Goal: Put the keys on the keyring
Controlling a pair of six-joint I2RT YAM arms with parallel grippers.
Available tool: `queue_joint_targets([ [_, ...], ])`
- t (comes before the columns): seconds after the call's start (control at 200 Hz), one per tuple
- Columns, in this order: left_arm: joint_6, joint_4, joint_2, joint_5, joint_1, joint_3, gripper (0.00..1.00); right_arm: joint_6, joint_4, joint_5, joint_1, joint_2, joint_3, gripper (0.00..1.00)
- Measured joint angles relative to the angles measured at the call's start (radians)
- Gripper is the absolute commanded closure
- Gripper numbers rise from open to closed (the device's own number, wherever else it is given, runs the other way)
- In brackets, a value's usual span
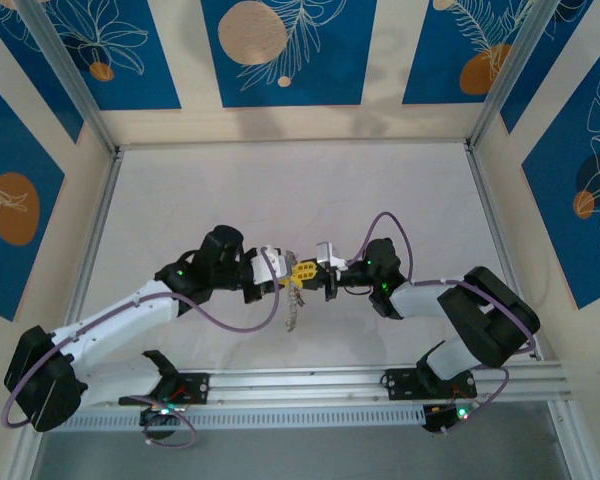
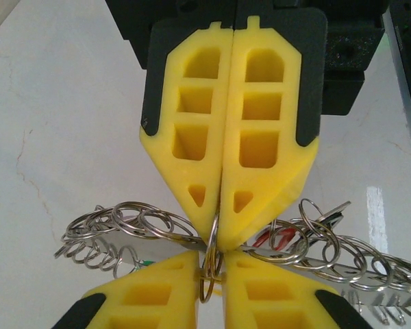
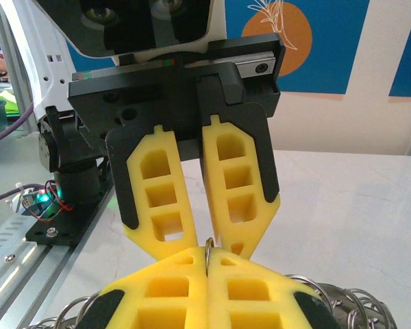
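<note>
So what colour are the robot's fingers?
Bright yellow fingers with black backs. The left wrist view shows them best.

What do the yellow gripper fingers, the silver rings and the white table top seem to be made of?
The yellow fingers look like matte moulded or printed plastic: flat colour, hollow pockets, slightly grainy faces. The rings look like polished steel wire: silvery with bright glints. The table top seems glossy stone or stone-look laminate: faint veins, a reflected light streak.

White table [image 1: 280,190], blue floral wall panels [image 1: 280,50]
</note>
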Motion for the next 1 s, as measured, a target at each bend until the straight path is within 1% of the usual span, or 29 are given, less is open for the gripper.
queue_joint_targets([
  [0.095,0.008,-0.008,0.000,0.007,0.000,0.000,1.00,-0.001,-0.001,0.000,0.000,0.000,0.000,1.00],
  [0.27,0.009,-0.019,0.000,0.002,0.000,0.003,1.00,-0.016,-0.019,0.001,0.000,-0.001,0.000,1.00],
  [0.36,0.017,-0.045,0.000,-0.013,-0.001,0.016,1.00,-0.054,-0.077,0.013,-0.001,-0.023,0.002,1.00],
  [0.4,0.021,-0.061,0.000,-0.019,-0.003,0.027,1.00,-0.084,-0.122,0.022,-0.001,-0.045,0.006,0.96],
  [0.44,0.029,-0.085,0.001,-0.030,-0.006,0.045,1.00,-0.114,-0.170,0.028,-0.001,-0.068,0.014,0.94],
  [0.495,0.042,-0.118,0.005,-0.047,-0.013,0.072,1.00,-0.150,-0.238,0.039,-0.001,-0.100,0.025,0.88],
  [0.62,0.082,-0.240,0.048,-0.116,-0.037,0.174,1.00,-0.226,-0.401,0.068,-0.006,-0.163,0.043,0.83],
  [0.705,0.116,-0.323,0.099,-0.169,-0.063,0.249,1.00,-0.266,-0.489,0.088,-0.013,-0.186,0.047,0.82],
  [0.86,0.159,-0.420,0.156,-0.219,-0.094,0.307,1.00,-0.292,-0.570,0.098,-0.014,-0.193,0.047,0.81],
  [1.0,0.185,-0.486,0.183,-0.233,-0.100,0.341,1.00,-0.287,-0.566,0.093,-0.014,-0.189,0.047,0.81],
])
